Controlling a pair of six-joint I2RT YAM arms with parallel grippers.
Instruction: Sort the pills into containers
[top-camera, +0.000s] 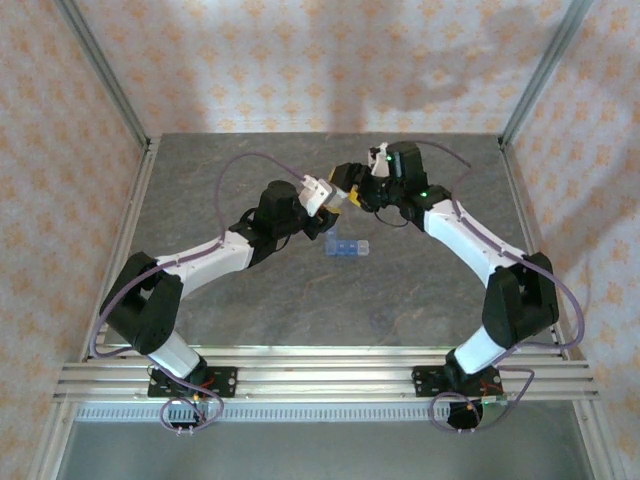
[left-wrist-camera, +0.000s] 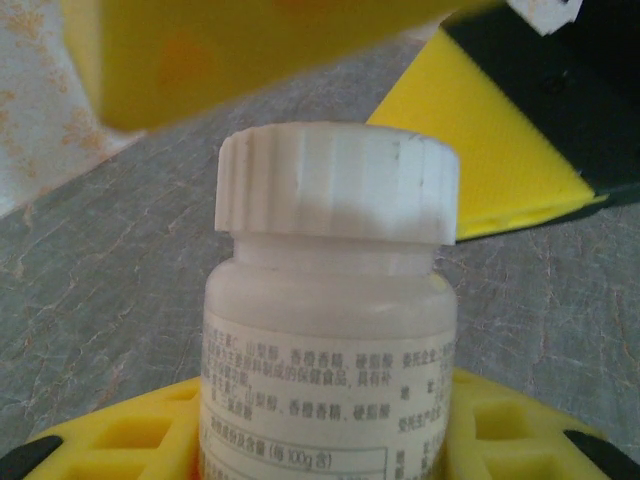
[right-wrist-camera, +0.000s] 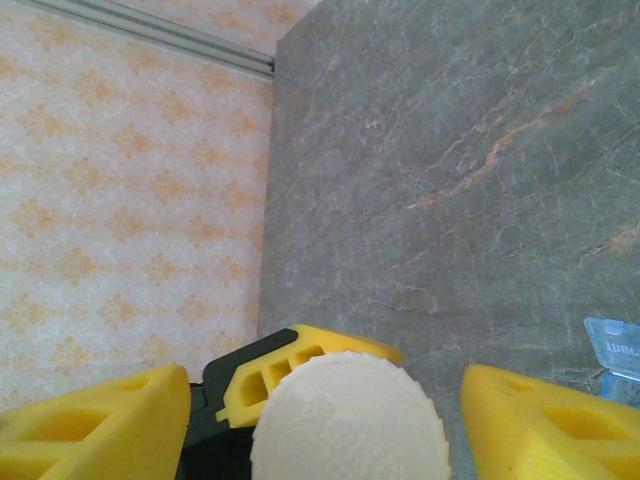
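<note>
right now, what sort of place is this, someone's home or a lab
Most likely a robot test cell, not a home: a left arm and right arm bolted to aluminium rails at the edge of a grey stone-look table, walled by patterned backdrop panels in a metal frame.

Pale bottle (left-wrist-camera: 330, 340), white cap (left-wrist-camera: 337, 185); grey marbled table (right-wrist-camera: 450, 150); light-blue pill box (top-camera: 346, 248)

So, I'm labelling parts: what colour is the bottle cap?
The cap is white, best in left wrist view.

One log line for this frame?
left gripper: shut on bottle | right gripper: open around cap | pill box: untouched
</note>
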